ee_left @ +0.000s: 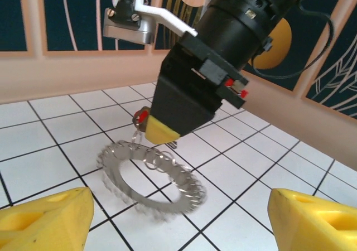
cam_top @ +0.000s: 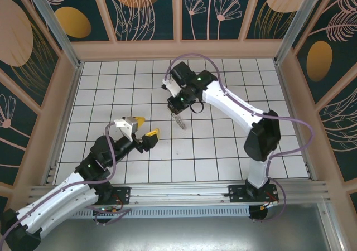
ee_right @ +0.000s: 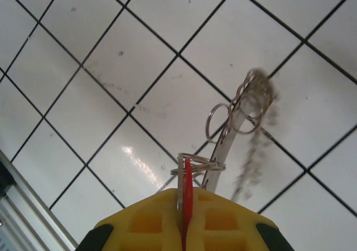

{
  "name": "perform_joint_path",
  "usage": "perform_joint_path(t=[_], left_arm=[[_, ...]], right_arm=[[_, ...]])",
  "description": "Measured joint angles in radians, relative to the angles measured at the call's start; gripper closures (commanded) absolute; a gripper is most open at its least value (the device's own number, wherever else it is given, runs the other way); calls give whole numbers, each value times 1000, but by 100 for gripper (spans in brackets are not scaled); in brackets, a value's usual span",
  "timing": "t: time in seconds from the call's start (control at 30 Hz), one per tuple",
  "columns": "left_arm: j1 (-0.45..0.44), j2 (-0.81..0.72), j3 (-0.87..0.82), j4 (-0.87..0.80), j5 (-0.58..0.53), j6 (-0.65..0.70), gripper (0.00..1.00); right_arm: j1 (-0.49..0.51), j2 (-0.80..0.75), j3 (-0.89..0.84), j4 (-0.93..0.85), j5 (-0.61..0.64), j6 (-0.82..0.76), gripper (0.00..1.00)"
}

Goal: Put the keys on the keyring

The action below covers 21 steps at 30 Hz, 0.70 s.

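The keys (ee_right: 187,191), a thin red tag with a pale metal bit, sit pinched edge-on in the clamped right gripper (ee_right: 184,213). In the left wrist view they hang over the 11 o'clock rim of the keyring (ee_left: 184,187). They look light, stiff and slippery, best held by the tag's flat faces. The left wrist view shows the ring's whole outline; the right wrist view shows its small wire loops. The left gripper (cam_top: 144,126), at the ring's 8 o'clock in the top view, gapes empty.

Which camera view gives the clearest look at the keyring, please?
Left wrist view: the keyring shows its fringed loop large, though blurred. Top external shows it as a small grey speck; right wrist sees it edge-on and blurred.
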Motion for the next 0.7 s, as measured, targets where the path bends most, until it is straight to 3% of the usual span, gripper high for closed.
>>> perform_joint_path(t=[0.2,0.37,0.47,0.7], left_arm=[[0,-21,-31,-8,-33,-24,18],[0,-34,-35,-14,-47,-44,17],[0,-40,-40,-14,-48,-65,17],[0,-24,-41,-21,-50,-78,16]], right_arm=[[-9,131,157,36,-40,0,100],[-13,182,187,87,-65,2,100],[-17,180,123,142,-87,9,100],[-37,92,-265,307,-120,76,100]])
